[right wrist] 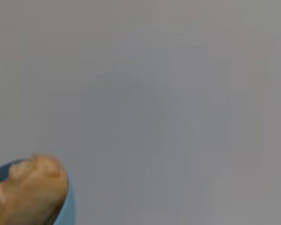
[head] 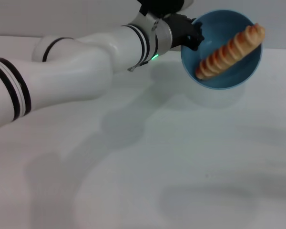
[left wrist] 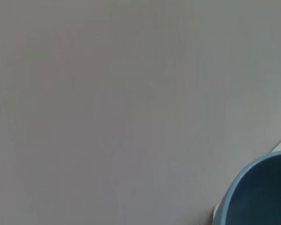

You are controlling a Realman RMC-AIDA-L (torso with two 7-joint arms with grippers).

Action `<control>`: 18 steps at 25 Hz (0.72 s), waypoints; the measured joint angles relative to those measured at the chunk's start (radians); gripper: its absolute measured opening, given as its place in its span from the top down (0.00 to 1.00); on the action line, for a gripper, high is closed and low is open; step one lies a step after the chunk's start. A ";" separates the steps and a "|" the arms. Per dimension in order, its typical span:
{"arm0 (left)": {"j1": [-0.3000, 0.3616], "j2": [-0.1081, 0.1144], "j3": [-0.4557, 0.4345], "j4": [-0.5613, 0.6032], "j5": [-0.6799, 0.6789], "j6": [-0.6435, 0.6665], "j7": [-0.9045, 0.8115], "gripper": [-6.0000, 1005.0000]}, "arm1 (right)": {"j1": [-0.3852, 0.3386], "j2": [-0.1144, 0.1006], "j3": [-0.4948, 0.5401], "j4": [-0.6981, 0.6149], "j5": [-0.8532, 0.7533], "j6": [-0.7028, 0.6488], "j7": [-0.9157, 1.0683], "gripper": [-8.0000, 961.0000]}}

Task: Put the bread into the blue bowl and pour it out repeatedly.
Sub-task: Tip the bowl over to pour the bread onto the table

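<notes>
The blue bowl (head: 229, 71) is held up off the white table at the far right and tilted with its opening towards me. The bread (head: 229, 51), an orange-tan ridged loaf, lies slantwise inside it, with its upper end poking past the rim. My left gripper (head: 194, 37) is shut on the bowl's left rim, with the left arm reaching across from the left. The bowl's outer wall also shows in the left wrist view (left wrist: 262, 194). The right wrist view shows one end of the bread (right wrist: 30, 192) and a strip of the bowl's rim (right wrist: 69, 206). My right gripper is out of view.
The white table (head: 181, 167) spreads out below and in front of the bowl, with the bowl's shadow on it just under the bowl. My left arm's white links (head: 76, 71) lie across the upper left of the head view.
</notes>
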State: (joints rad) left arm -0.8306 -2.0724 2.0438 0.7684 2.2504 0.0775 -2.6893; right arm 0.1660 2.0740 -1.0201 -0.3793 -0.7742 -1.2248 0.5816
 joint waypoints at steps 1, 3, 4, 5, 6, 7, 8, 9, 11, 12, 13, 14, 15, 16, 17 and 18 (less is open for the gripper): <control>0.001 0.000 0.012 -0.004 0.000 -0.017 0.000 1.00 | -0.004 0.000 0.006 0.005 0.003 -0.018 -0.011 0.55; 0.003 0.000 0.049 -0.015 0.000 -0.064 0.000 1.00 | -0.008 0.000 0.029 0.017 0.004 -0.052 -0.032 0.55; 0.003 0.000 0.062 -0.018 0.000 -0.080 0.000 1.00 | -0.009 0.000 0.042 0.024 0.004 -0.069 -0.042 0.55; 0.005 0.000 0.089 -0.022 0.000 -0.111 -0.002 1.00 | -0.008 0.000 0.051 0.036 0.005 -0.088 -0.052 0.55; 0.008 0.000 0.111 -0.023 0.000 -0.133 -0.003 1.00 | -0.007 0.000 0.058 0.045 0.005 -0.107 -0.062 0.54; 0.014 -0.001 0.139 -0.024 0.000 -0.163 -0.004 1.00 | -0.005 0.001 0.065 0.056 0.005 -0.131 -0.075 0.54; 0.018 -0.001 0.157 -0.024 0.000 -0.181 -0.004 1.00 | -0.002 0.001 0.074 0.066 0.006 -0.158 -0.090 0.54; 0.022 -0.003 0.170 -0.024 0.000 -0.194 -0.005 1.00 | 0.000 0.002 0.085 0.077 0.006 -0.187 -0.104 0.54; 0.028 -0.004 0.189 -0.024 0.000 -0.218 -0.004 1.00 | 0.005 0.002 0.114 0.098 0.009 -0.238 -0.113 0.54; 0.033 -0.004 0.199 -0.023 0.000 -0.234 -0.003 1.00 | 0.008 0.001 0.125 0.109 0.009 -0.257 -0.112 0.54; 0.039 -0.004 0.211 -0.021 0.003 -0.256 -0.001 1.00 | 0.011 0.000 0.130 0.116 0.009 -0.266 -0.109 0.54; 0.046 -0.004 0.224 -0.019 0.005 -0.280 0.003 1.00 | 0.014 -0.001 0.133 0.123 0.009 -0.272 -0.106 0.54; 0.053 -0.004 0.239 -0.017 0.008 -0.303 0.006 1.00 | 0.018 -0.001 0.133 0.129 0.009 -0.274 -0.106 0.54; 0.060 -0.003 0.264 -0.017 0.011 -0.341 0.012 1.00 | 0.020 -0.002 0.130 0.131 0.007 -0.274 -0.106 0.53; 0.062 -0.003 0.275 -0.018 0.011 -0.357 0.014 1.00 | 0.022 -0.002 0.127 0.132 0.004 -0.274 -0.106 0.53; 0.062 -0.002 0.286 -0.023 0.012 -0.369 0.016 1.00 | 0.024 -0.002 0.126 0.133 0.001 -0.273 -0.106 0.53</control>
State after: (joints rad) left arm -0.7683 -2.0748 2.3296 0.7457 2.2621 -0.2918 -2.6730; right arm 0.1904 2.0719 -0.8946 -0.2467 -0.7737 -1.4978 0.4753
